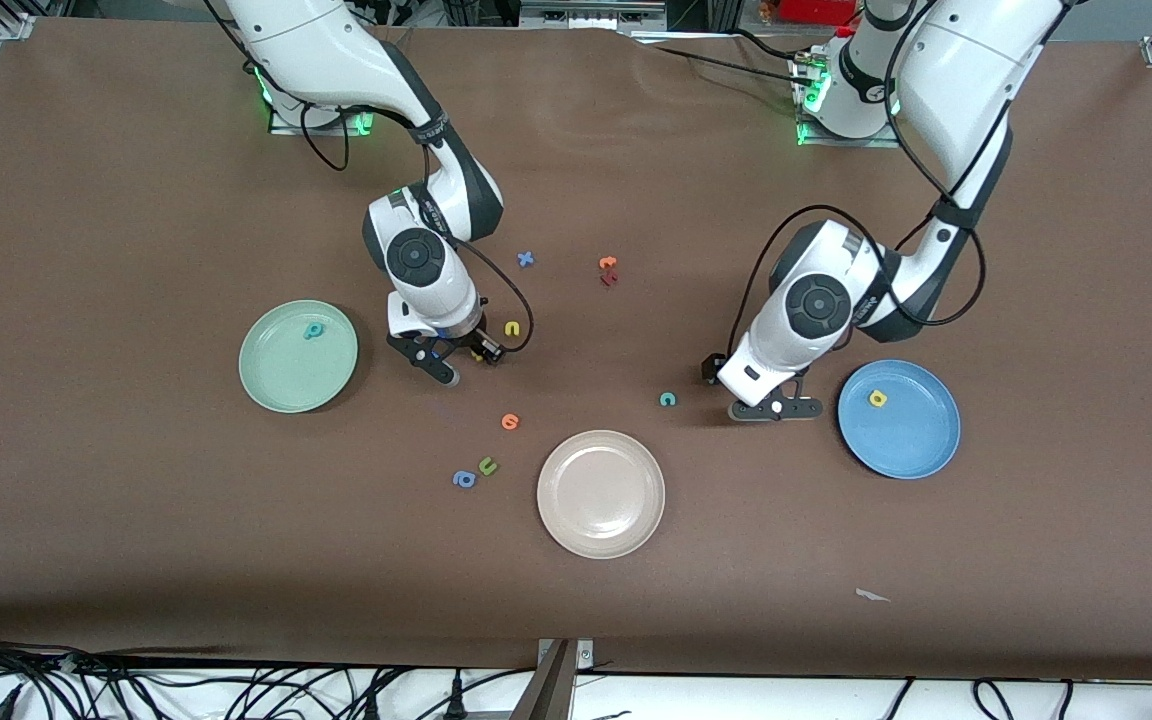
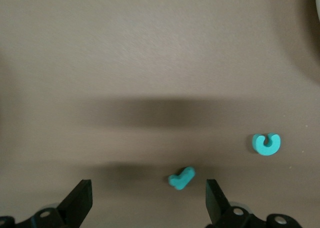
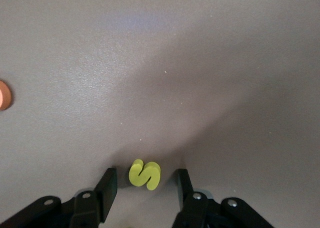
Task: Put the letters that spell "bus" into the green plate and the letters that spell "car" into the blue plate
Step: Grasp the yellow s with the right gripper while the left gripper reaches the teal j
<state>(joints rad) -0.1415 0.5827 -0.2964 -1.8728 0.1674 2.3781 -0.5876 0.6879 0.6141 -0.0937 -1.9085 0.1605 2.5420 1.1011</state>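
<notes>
Plates and letters, as I read them on my screens from the right arm's end of the tabletop to the left arm's end.

The green plate [image 1: 286,378] sits toward the right arm's end, about midway between the base edge and the front-camera edge. I see the teal b [image 1: 313,330] lying in it.

Beside that plate the right pincer [image 1: 458,358] is down low over the yellow s [image 3: 145,174]. Its fingers are spread, one on each side of the letter, with a little gap showing on both sides. The s lies flat on the tabletop. The yellow u [image 1: 512,328] lies just beside the pincer, apart from it.

Mid-tabletop I count the blue x [image 1: 526,259] and a small orange and red pair [image 1: 608,270] toward the base edge. An orange letter [image 1: 510,421], the green u [image 1: 487,465] and the blue a [image 1: 463,479] lie toward the front-camera edge. The beige plate [image 1: 601,500] is there too, with nothing in it.

The teal c [image 1: 668,399] lies on bare tabletop between the beige plate and the left pincer [image 1: 774,408]. That pincer is spread wide and hovering, and the teal r [image 2: 181,178] lies on the tabletop below its fingers, touching neither.

The blue plate [image 1: 911,445] is just beside it toward the left arm's end, with the yellow a [image 1: 877,398] in it.
</notes>
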